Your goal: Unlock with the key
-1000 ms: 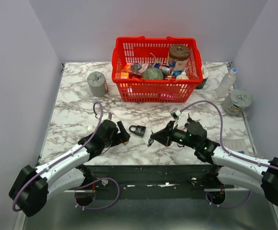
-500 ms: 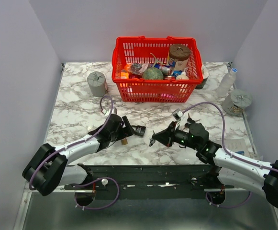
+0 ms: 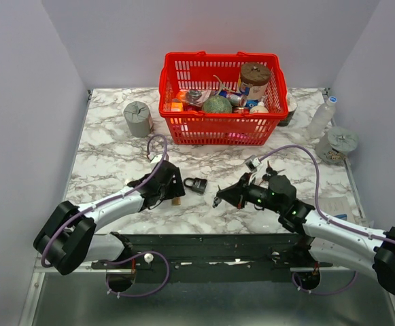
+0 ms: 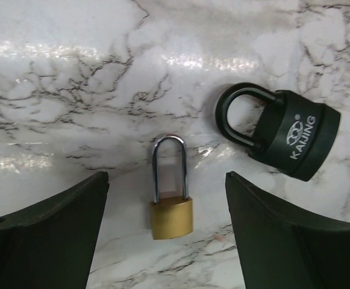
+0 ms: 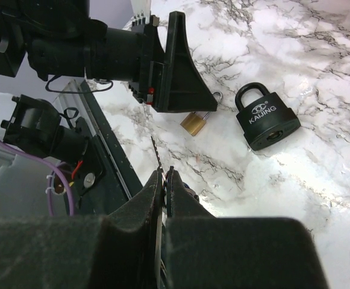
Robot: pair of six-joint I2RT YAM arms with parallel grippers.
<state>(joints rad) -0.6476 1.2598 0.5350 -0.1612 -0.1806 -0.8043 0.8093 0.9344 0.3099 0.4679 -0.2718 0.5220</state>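
The black padlock lies flat on the marble table between the two arms; it also shows in the left wrist view and the right wrist view. A small brass padlock with a silver shackle lies just left of it. My left gripper is open and empty, hovering over the brass padlock, its fingers either side of it. My right gripper is shut on the key, right of the black padlock; the thin toothed blade sticks out past the fingertips.
A red basket full of items stands at the back centre. A grey cylinder is at the back left. A clear bottle and a grey-lidded jar stand at the right edge. A dark rail runs along the near edge.
My left arm swung inward and its gripper turned and shifted to sit over the brass padlock. Both padlocks stayed put. My right gripper with the key hardly moved.
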